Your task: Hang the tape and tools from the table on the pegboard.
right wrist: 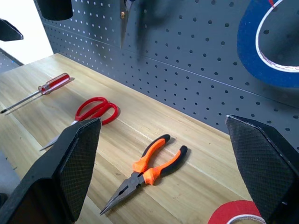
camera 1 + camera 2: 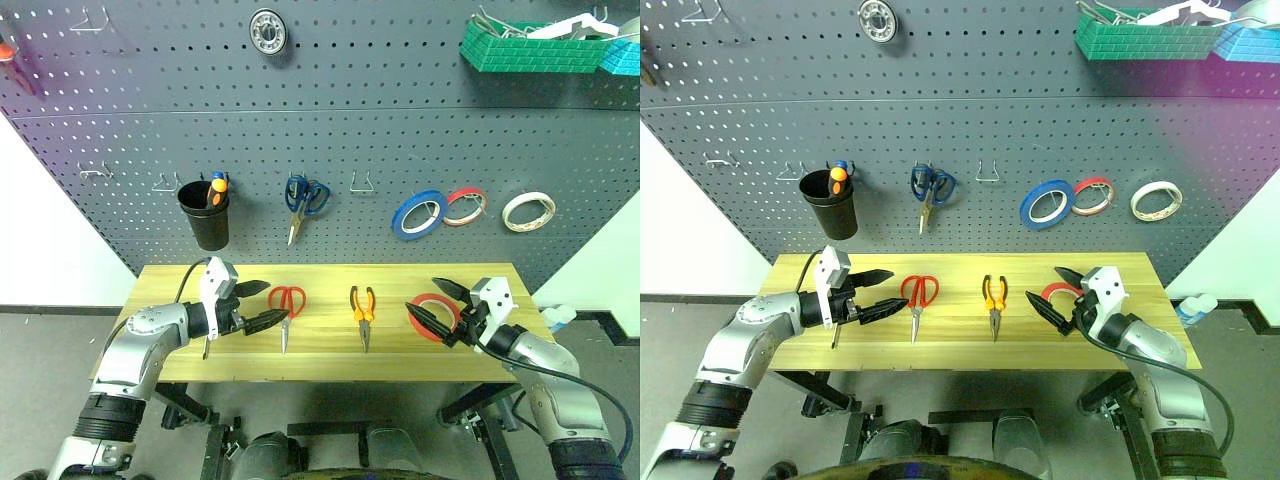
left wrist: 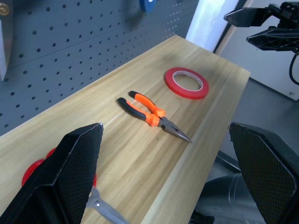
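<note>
- Counter: one light wooden top on dark legs, set against one dark grey pegboard; white wall shows on both sides and grey floor below.
- Task items lying flat on the counter, four in all: one red tape at the 3 o'clock end; one pair of orange-and-black pliers near the centre; one pair of red scissors just toward 9 o'clock of the pliers; one red screwdriver at the 9 o'clock end.
- Left hand: fingers spread wide, gripping nothing, above the counter's 9 o'clock end beside the red scissors.
- Right hand: fingers spread wide, gripping nothing, over the red tape.
- Already on the pegboard: three tape rolls toward 3 o'clock, namely one blue roll, one red-and-white roll and one pale roll; one pair of blue scissors; one black cup; one round metal part at 12 o'clock.
- Two bins at the 1 o'clock corner: one green bin and one teal bin.
</note>
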Tool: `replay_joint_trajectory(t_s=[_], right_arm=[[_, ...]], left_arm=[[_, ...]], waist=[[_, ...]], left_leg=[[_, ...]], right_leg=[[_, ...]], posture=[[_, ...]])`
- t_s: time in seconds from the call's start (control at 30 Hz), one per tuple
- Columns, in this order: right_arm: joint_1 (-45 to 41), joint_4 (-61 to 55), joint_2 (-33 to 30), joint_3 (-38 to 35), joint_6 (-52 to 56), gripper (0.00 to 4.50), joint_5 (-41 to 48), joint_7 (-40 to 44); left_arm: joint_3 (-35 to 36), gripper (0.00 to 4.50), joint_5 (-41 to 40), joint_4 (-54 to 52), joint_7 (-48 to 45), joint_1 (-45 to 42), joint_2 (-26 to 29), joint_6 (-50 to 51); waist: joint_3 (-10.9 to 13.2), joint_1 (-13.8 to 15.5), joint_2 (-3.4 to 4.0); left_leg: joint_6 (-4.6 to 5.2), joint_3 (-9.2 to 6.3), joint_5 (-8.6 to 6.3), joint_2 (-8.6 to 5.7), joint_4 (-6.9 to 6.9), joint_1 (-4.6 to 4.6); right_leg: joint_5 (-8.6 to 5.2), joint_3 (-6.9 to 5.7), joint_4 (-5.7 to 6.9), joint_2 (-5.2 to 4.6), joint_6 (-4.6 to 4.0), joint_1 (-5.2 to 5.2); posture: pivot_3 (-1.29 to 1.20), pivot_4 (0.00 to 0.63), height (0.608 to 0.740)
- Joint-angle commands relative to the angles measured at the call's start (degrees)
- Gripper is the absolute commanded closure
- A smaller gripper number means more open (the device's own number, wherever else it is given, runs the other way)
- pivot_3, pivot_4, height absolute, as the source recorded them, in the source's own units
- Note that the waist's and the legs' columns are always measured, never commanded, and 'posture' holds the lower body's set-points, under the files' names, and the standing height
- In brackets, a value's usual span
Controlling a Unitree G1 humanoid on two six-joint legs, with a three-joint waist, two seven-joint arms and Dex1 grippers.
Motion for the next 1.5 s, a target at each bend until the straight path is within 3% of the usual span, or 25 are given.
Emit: replay_joint_trajectory(t_s=[0.03, 0.6, 1.13, 1.5], right_arm=[[-0.26, -3.26, -0.27, -1.33, -0.75, 0.05, 0.78, -0.33], [0.57, -6.29, -0.50, -1.47, 1.75, 0.05, 1.75, -0.99], [1.28, -1.05, -0.44, -1.82, -2.95, 0.05, 0.39, 1.03], [0.37, -4.53, -0.71, -1.61, 0.05, 0.05, 0.98, -0.20]], left_arm=[[0.47, 0.00, -0.44, -0.72, -0.20, -1.33, 0.27, 0.05], [0.44, 0.00, -0.71, -1.16, -0.41, -1.06, 0.17, 0.73], [1.33, 0.00, -0.73, -1.24, -1.54, -0.62, 1.28, -0.17], [7.17, 0.00, -3.97, -7.91, -2.74, 8.46, 4.29, -2.40]], waist=[[0.00, -0.02, 0.00], [0.01, -0.06, 0.00], [0.01, -0.09, 0.01], [0.03, -0.18, 0.04]], left_leg=[[0.00, 0.00, 0.00, 0.00, 0.00, 0.00], [0.00, 0.00, 0.00, 0.00, -0.01, -0.02], [0.00, 0.00, 0.00, 0.00, -0.01, -0.05], [0.00, 0.00, 0.00, 0.01, -0.06, -0.26]], right_leg=[[0.00, 0.00, 0.00, 0.00, 0.00, 0.00], [0.00, 0.00, -0.01, 0.00, 0.00, -0.02], [0.00, 0.00, -0.03, 0.00, 0.01, -0.05], [0.00, 0.00, -0.03, -0.01, 0.00, -0.26]], posture=[[-0.25, 0.000, 0.740], [-0.25, 0.000, 0.740], [-0.25, 0.000, 0.740], [-0.23, 0.000, 0.740]])
